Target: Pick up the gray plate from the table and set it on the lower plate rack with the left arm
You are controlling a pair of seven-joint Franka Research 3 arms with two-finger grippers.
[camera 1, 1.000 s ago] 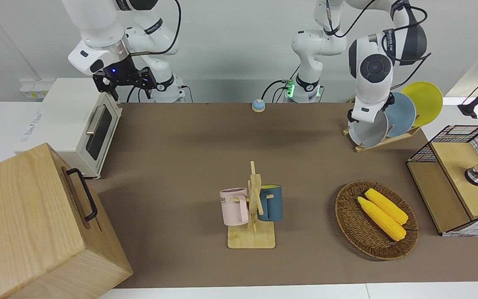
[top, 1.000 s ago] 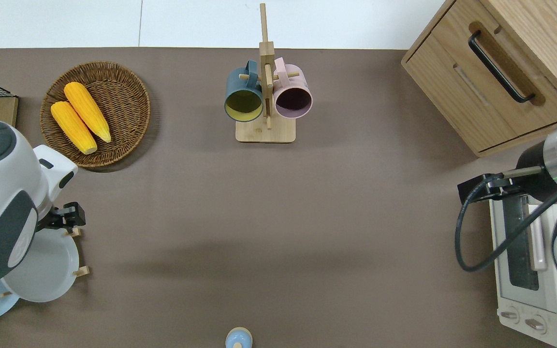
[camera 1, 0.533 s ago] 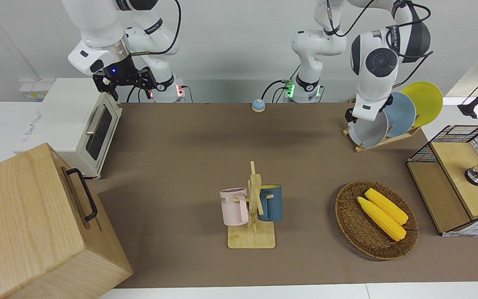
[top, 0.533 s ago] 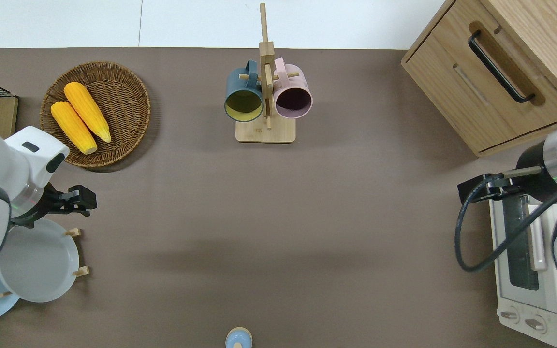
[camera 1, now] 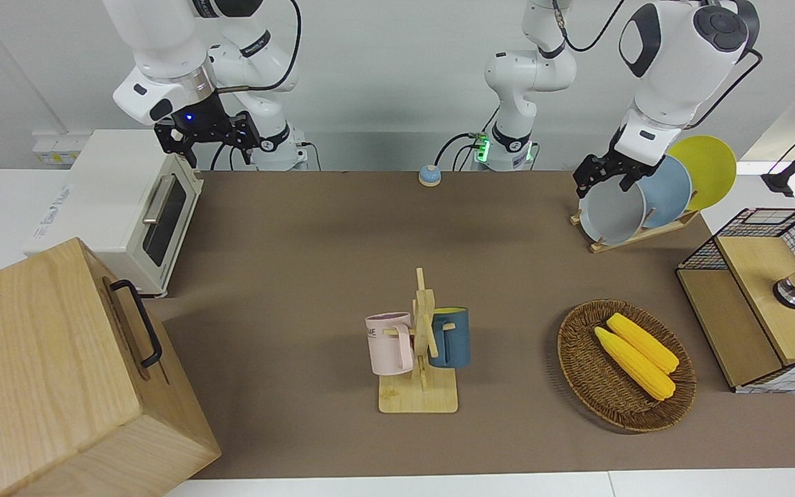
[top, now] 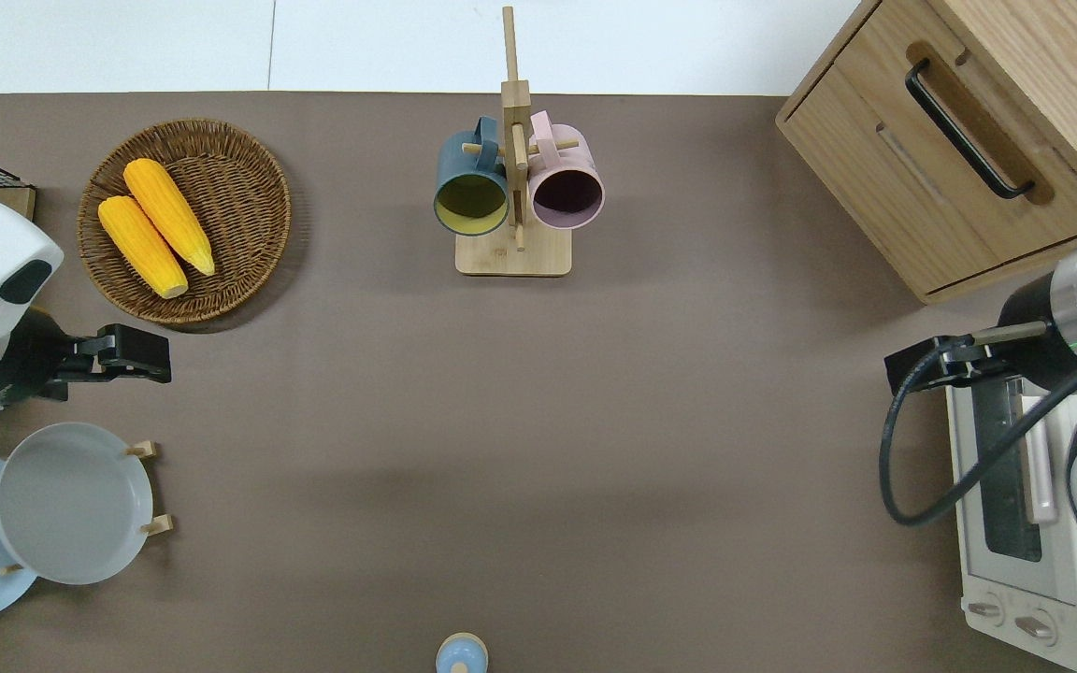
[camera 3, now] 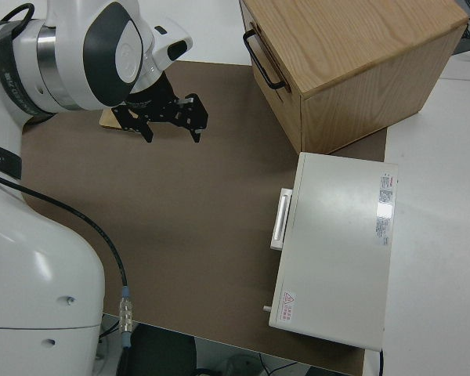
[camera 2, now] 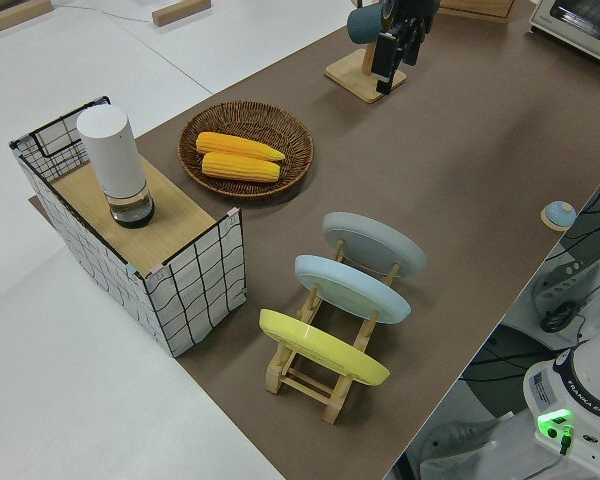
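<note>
Since 1.0 s ago left gripper (top: 132, 353) lifted clear of gray plate (top: 71, 503), toward 12 o'clock overhead; jaws apart, empty. Plate leans in lower plate rack (camera 2: 325, 365) slot, pegs propping it; right arm parked, its claw open

Only few writings can be read. On the base of the arm (camera 2: 580, 395) in the left side view, small white letters say "FRANKA EMIKA". The pink mug (camera 1: 390, 343) on the mug tree carries dark letters that look like "ME", partly hidden by its handle. The toaster oven (camera 3: 341, 247) has a white label and a red triangle warning sign on its top, but their text is too small to read. Its side shows grey lettering that I cannot tell.
</note>
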